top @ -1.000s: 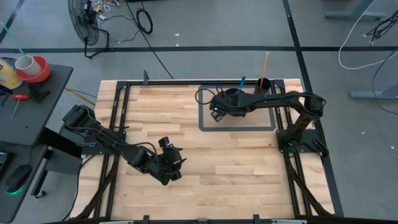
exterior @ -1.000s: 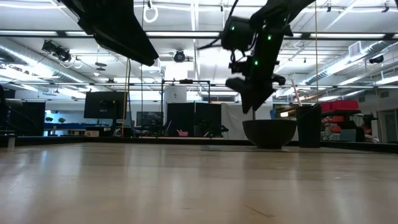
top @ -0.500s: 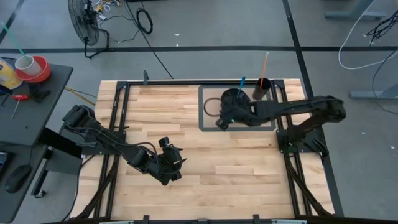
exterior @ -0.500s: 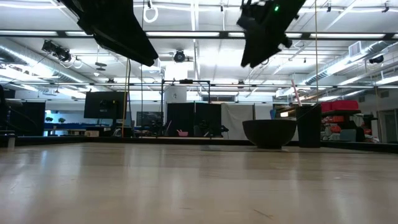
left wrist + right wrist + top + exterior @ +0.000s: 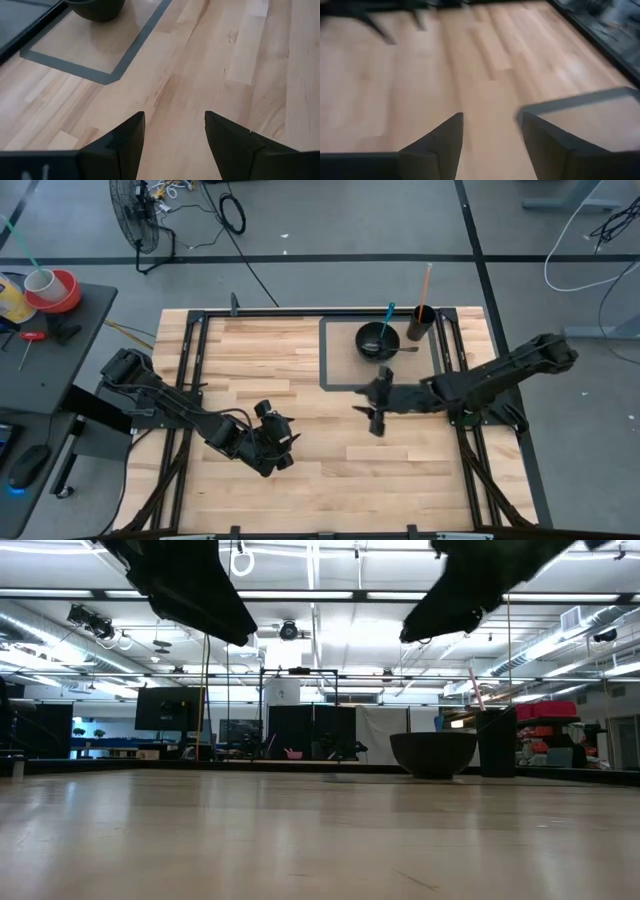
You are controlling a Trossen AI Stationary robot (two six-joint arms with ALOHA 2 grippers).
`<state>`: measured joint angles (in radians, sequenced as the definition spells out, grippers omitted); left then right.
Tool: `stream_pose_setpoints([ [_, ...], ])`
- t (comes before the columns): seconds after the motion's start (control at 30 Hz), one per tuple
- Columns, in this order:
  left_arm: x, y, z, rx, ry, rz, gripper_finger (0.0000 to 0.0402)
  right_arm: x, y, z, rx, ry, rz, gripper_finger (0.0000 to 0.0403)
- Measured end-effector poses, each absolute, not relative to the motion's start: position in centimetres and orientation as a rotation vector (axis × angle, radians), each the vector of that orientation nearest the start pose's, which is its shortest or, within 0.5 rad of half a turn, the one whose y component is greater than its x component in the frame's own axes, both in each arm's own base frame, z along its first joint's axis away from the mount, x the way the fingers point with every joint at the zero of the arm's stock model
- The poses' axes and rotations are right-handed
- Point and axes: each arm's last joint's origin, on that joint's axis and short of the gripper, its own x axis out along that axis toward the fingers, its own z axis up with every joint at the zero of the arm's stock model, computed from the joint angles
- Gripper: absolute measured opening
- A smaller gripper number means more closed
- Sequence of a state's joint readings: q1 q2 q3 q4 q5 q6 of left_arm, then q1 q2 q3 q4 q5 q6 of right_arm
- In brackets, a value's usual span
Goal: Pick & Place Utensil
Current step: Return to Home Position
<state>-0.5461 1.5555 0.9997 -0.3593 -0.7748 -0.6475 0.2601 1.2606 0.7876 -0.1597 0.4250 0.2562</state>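
Note:
A black bowl (image 5: pixel 375 337) stands inside a grey taped outline (image 5: pixel 327 385) at the table's far right; it also shows in the low view (image 5: pixel 433 753) and the left wrist view (image 5: pixel 97 7). A blue-handled utensil (image 5: pixel 389 313) leans on the bowl's far rim. A thin grey utensil (image 5: pixel 398 350) lies with its handle over the bowl's right rim. My right gripper (image 5: pixel 375 412) hangs open over bare wood, nearer than the outline, its fingers apart in its wrist view (image 5: pixel 490 131). My left gripper (image 5: pixel 276 446) waits open near the table's middle (image 5: pixel 175 131).
A black cup (image 5: pixel 420 322) with an orange stick (image 5: pixel 428 282) stands right of the bowl by the far right corner, also in the low view (image 5: pixel 497 740). Black frame rails run along the table's left, right and far edges. Bare wood lies between the two grippers.
My right gripper has drawn back from over the bowl toward the table's near edge and risen, leaving the low view's middle. It now hangs over bare wood outside the outline. The bowl, earlier covered by the arm, now shows with the grey utensil at its rim.

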Motion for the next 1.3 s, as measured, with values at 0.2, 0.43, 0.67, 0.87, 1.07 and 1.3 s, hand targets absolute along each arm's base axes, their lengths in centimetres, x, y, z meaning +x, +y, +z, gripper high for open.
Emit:
stream_pose_setpoints([
  [0.2,28.2,-14.8,22.6,-0.131,0.531,0.389,0.0211,21.1,6.0,22.8,0.025,0.384,-0.085,0.0205],
  [0.43,27.1,-13.3,22.3,-0.084,0.544,0.404,0.0207,15.7,5.6,22.5,0.028,0.203,0.045,0.0205],
  [0.67,23.7,-9.7,21.7,-0.162,0.402,0.387,0.0179,12.9,4.7,22.9,0.100,0.034,0.205,0.0205],
  [0.87,20.4,-7.7,22.8,-0.163,0.218,0.245,0.0155,11.9,3.5,22.9,0.019,-0.022,0.151,0.0193],
  [1.07,15.5,-6.3,24.8,-0.127,0.061,0.147,0.0133,10.9,2.9,23.6,-0.026,-0.092,0.104,0.0149],
  [1.3,11.6,-4.6,23.2,-0.164,-0.053,0.064,0.0122,11.1,2.5,23.2,0.017,-0.038,-0.051,0.0107],
])
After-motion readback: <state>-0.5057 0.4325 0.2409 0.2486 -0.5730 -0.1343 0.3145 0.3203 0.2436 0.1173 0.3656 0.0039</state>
